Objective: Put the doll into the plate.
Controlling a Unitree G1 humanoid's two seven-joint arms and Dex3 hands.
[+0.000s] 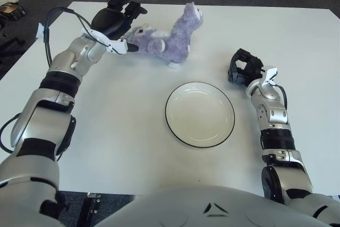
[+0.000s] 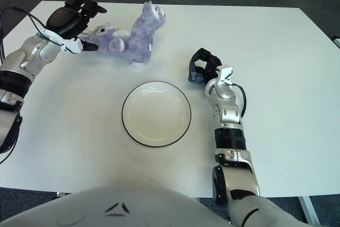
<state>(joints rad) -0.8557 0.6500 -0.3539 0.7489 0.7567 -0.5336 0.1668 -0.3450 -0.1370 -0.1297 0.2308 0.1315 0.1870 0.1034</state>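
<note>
A purple plush doll (image 1: 169, 38) lies on its side on the white table (image 1: 106, 131), at the far middle. My left hand (image 1: 120, 26) is at the doll's left end, with fingers spread above it and the thumb below, close to the doll but not closed on it. The white plate (image 1: 200, 114) with a dark rim lies empty, nearer to me than the doll. My right hand (image 1: 243, 67) shows to the right of the plate, fingers curled and holding nothing.
A black cable (image 1: 50, 19) loops from the left forearm above the table's far left corner. Dark floor surrounds the table, with a small object (image 1: 10, 9) lying on it beyond the left edge.
</note>
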